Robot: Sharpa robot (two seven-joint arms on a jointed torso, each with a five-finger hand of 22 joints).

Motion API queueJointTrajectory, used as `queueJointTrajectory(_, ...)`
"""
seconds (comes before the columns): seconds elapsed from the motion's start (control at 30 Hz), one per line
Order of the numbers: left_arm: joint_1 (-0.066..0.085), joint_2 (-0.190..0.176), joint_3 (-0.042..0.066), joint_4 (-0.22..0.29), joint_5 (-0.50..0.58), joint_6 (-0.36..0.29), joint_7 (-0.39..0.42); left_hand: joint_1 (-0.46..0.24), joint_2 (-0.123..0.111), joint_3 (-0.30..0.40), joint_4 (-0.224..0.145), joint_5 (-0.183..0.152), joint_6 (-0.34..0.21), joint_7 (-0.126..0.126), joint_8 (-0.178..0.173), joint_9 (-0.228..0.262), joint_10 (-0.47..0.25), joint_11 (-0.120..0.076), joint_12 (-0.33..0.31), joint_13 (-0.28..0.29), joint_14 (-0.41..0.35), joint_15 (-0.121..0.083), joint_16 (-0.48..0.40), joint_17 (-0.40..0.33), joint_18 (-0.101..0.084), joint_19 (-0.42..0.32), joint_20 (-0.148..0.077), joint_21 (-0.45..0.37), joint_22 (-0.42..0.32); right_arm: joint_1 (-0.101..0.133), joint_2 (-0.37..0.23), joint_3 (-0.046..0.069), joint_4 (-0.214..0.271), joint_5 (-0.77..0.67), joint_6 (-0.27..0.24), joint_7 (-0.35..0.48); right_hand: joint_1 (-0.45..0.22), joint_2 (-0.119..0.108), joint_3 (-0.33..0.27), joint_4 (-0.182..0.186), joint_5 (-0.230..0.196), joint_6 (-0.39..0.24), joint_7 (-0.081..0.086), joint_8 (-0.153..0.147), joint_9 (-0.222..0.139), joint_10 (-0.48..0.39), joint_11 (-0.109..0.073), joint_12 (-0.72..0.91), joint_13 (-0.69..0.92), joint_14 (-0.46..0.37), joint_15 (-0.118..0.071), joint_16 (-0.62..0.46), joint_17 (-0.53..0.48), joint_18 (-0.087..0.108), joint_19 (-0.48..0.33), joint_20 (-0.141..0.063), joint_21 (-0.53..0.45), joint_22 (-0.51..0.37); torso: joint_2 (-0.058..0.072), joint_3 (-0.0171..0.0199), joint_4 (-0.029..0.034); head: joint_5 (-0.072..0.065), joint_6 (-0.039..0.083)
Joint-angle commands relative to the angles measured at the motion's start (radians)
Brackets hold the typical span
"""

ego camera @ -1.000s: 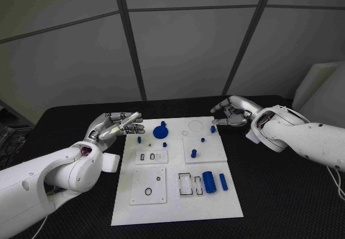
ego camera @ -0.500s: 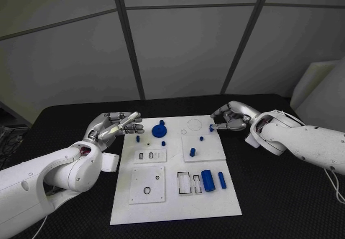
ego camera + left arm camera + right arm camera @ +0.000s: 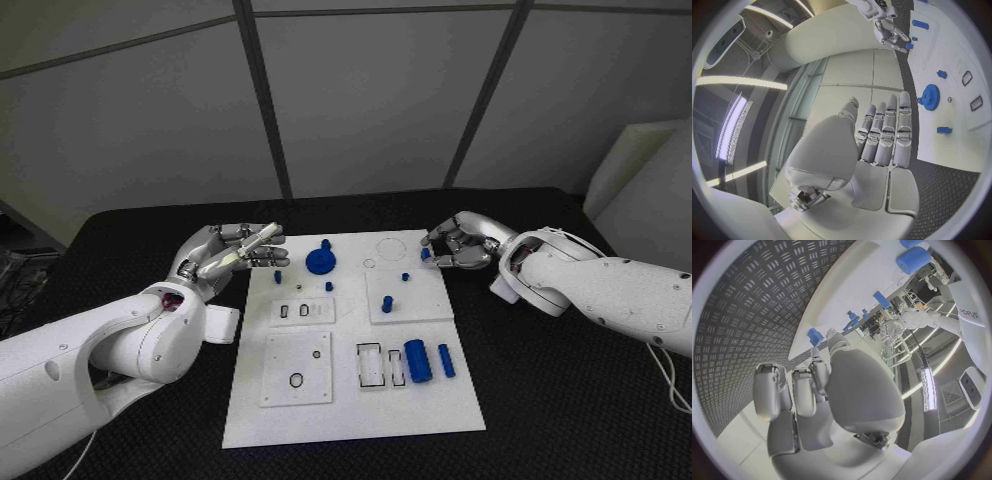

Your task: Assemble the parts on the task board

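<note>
My left hand (image 3: pixel 231 255) is lifted over the black table (image 3: pixel 577 380), just beside the left edge of the white rectangular task board (image 3: pixel 353 420). Its fingers (image 3: pixel 891 132) are stretched out side by side and hold nothing. My right hand (image 3: pixel 459 243) is at the far right corner of the board, with its fingers curled in around a small blue peg (image 3: pixel 426 256) that stands there. From the pictures I cannot tell if the fingers really grip the peg or only touch it.

On the board, the round blue gear (image 3: pixel 322 262) stands in the far middle, well apart from my right hand. A small blue pin (image 3: pixel 280 277) is near the left edge, close to my left hand. The thick blue cylinder (image 3: pixel 418 362) and the thin blue rod (image 3: pixel 446 361) lie side by side near the right edge, at the near half of the board. Between the two hands the far part of the board is open. The dark table is bare along the right edge of the board.
</note>
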Motion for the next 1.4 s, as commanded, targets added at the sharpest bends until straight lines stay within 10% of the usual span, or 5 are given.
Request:
queueJointTrajectory(0.03,0.001,0.002,0.001,-0.001,-0.005,0.013,0.005,0.008,0.003,0.001,-0.004,-0.004,0.002,0.003,-0.007,-0.001,0.004,0.002,-0.005,-0.002,-0.002,-0.003,-0.006,0.001,-0.011,-0.003,-0.002,-0.004,-0.001,0.000,0.004,0.000,-0.005,0.005,0.004,-0.001,0.010,0.003,-0.002,-0.005,0.005,0.008,0.000,0.006,0.001,0.004,0.003,0.007,0.010,0.089,0.004,-0.001,0.175,-0.002,0.000,0.000,-0.002,0.059,0.000,-0.0003,-0.0008,0.001,0.000)
queueJointTrajectory(1.4,-0.001,0.003,0.001,-0.001,-0.005,0.011,0.004,0.007,0.003,0.001,-0.005,-0.004,0.002,0.003,-0.008,-0.001,0.004,0.002,-0.006,-0.002,-0.002,-0.003,-0.007,0.002,-0.011,-0.003,-0.002,-0.004,-0.001,0.000,0.029,0.001,-0.032,-0.015,0.014,-0.034,0.022,0.044,0.002,-0.019,-0.006,0.071,0.002,0.028,0.012,0.016,0.004,0.021,0.026,0.092,0.006,0.005,0.189,-0.005,0.008,0.003,0.005,0.072,0.000,0.0006,-0.0012,0.000,-0.006)
